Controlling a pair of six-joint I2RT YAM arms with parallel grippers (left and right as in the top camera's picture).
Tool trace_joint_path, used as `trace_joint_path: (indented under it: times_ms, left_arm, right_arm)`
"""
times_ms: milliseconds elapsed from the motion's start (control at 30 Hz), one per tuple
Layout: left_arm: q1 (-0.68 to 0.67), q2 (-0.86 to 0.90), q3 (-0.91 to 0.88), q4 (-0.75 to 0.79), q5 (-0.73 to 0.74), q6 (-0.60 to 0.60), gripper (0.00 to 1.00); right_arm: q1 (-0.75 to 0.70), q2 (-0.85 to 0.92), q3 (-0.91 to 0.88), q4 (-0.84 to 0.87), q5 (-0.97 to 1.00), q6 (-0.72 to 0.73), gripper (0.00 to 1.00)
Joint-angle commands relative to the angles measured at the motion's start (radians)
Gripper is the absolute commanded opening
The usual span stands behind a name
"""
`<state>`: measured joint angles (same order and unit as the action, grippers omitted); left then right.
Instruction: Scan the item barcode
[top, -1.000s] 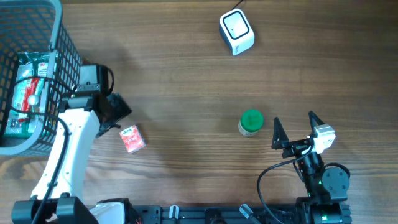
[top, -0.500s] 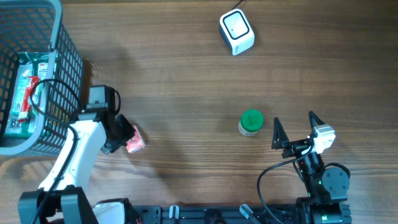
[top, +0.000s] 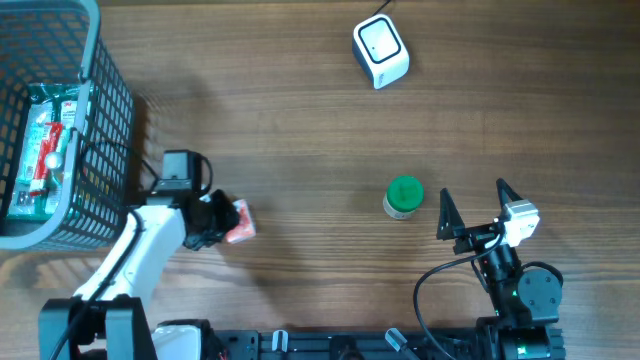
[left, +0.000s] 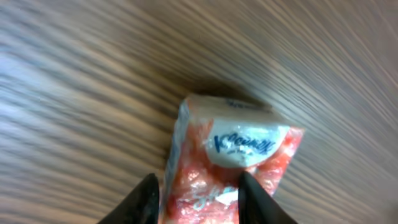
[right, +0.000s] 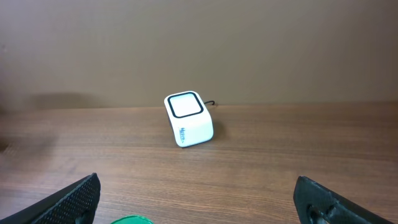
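while a wire basket (top: 100, 120) of spare packets (top: 45, 150) sits at the far left of the table (top: 300, 130), the left gripper (top: 222, 222) pinches a red-and-white tissue pack (top: 241, 219) just to the basket's right, its narrowed fingers (left: 147, 200) pressed to either side of the wrapper; whether the pack is clear of the wood cannot be told. by the look of it, the pick-up is the step in hand and the scan is not yet done: the next move calls for lifting the pack and carrying it across to the white scanner (top: 381, 52) at the far edge, well apart, with the barcode turned to its window, and no barcode shows on the visible face. further right, a green-capped bottle (top: 404, 196) stands nearer the front, off the likely path and probably no obstacle. at the right, the right gripper (top: 472, 206) hangs spread wide and empty, facing the scanner
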<state>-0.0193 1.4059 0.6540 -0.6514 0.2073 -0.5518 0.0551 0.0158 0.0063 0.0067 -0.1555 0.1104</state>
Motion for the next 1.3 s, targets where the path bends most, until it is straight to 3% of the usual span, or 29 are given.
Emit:
trace_joint_path:
  times_ms: [0, 233, 633, 933, 1067, 1167, 1267]
  left_arm:
    - [-0.095, -0.003, -0.01, 0.035, 0.046, -0.002, 0.38]
    - [-0.143, -0.004, -0.01, 0.023, -0.139, -0.003, 0.44]
    - [-0.087, -0.006, -0.003, 0.02, -0.068, 0.104, 0.43]
    - [0.04, -0.035, 0.006, -0.002, 0.002, 0.103, 0.44]
    - [0.068, -0.035, 0.006, -0.019, 0.003, 0.103, 0.41]
    - [0.067, -0.035, 0.006, -0.018, 0.006, 0.103, 0.29]
    - [0.067, -0.035, 0.004, -0.018, 0.006, 0.103, 0.26]
  right_arm:
    - [-0.003, -0.002, -0.001, 0.003, 0.008, -0.005, 1.0]
    - [-0.003, -0.002, -0.001, 0.003, 0.008, -0.005, 1.0]
    - [-0.003, -0.002, -0.001, 0.003, 0.008, -0.005, 1.0]
    - [-0.003, -0.002, -0.001, 0.003, 0.008, -0.005, 1.0]
    - [-0.003, -0.002, -0.001, 0.003, 0.008, -0.005, 0.99]
    - [-0.003, -0.002, -0.001, 0.003, 0.008, -0.006, 1.0]
    - [-0.003, -0.002, -0.001, 0.003, 0.008, -0.005, 1.0]
